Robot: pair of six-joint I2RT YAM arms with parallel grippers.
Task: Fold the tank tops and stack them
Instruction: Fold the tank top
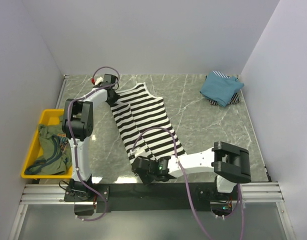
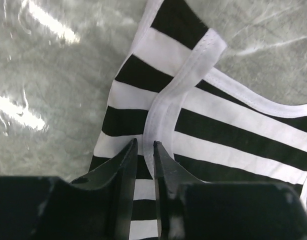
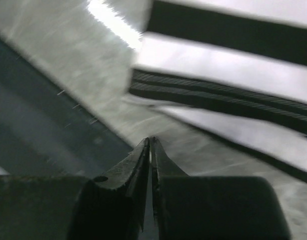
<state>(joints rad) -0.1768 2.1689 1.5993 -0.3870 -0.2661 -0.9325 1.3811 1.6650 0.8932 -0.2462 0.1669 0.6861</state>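
The black-and-white striped tank top (image 1: pixel 143 122) lies partly folded on the marble table, straps toward the far side. My left gripper (image 1: pixel 113 98) is at its far-left strap. In the left wrist view the jaws (image 2: pixel 144 148) are slightly open at the white strap binding of the striped top (image 2: pixel 163 107). My right gripper (image 1: pixel 137 162) is by the near-left hem corner. In the right wrist view it (image 3: pixel 150 141) is shut and empty, just short of the striped hem (image 3: pixel 218 65). The teal-blue top (image 1: pixel 221 89) lies folded on the pinstriped top (image 1: pixel 217 75) at the far right. The olive-green top (image 1: pixel 52 145) is in the bin.
A yellow plastic bin (image 1: pixel 46 116) stands off the table's left edge. White walls close the far, left and right sides. The arm bases and a rail sit along the near edge (image 1: pixel 153 190).
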